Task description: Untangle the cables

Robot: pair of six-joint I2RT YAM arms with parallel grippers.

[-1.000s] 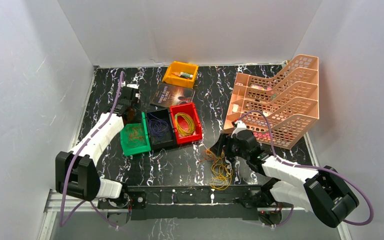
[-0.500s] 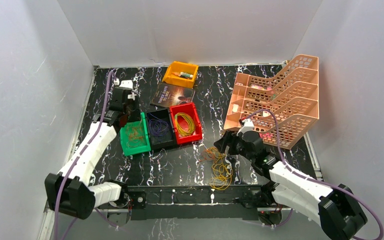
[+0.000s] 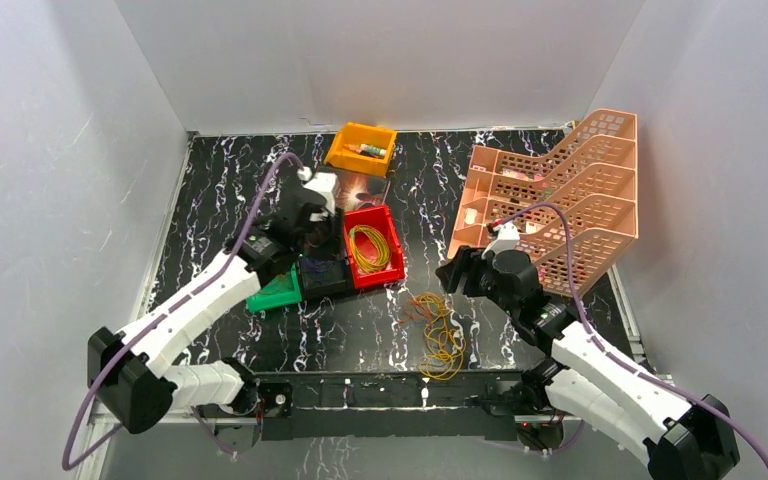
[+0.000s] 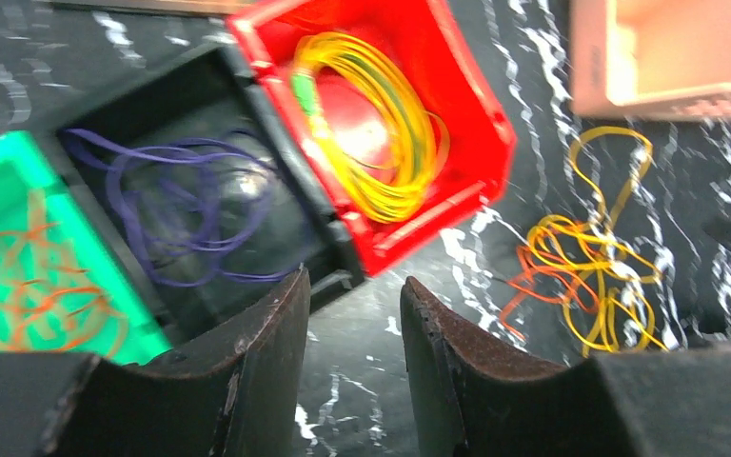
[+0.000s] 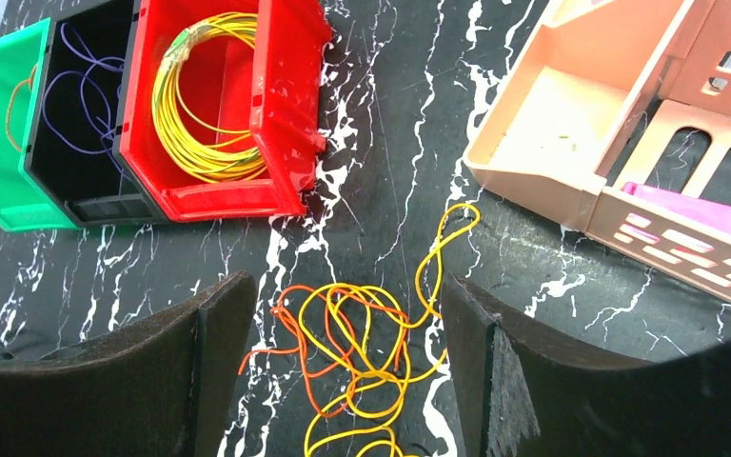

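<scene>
Lying tangled, cables (image 3: 438,335), long axis near-to-far, yellow loop pointing at rack (image 5: 571,124), your left gripper (image 4: 354,290) narrowly parted, empty, right gripper (image 5: 347,286) wide, empty

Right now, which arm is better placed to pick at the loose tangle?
Right. Its open hand hangs near the tangle, which shows between its fingers; the left hand is over the bins.

We see bright, even overhead light on white walls (image 3: 360,60) and a glossy black tabletop (image 3: 210,180), with soft shadows. The left wrist view is blurred, with glare inside the red bin (image 4: 466,114). The right wrist view is sharp; the right end effector (image 5: 343,286) looks dark and soft-edged.
</scene>
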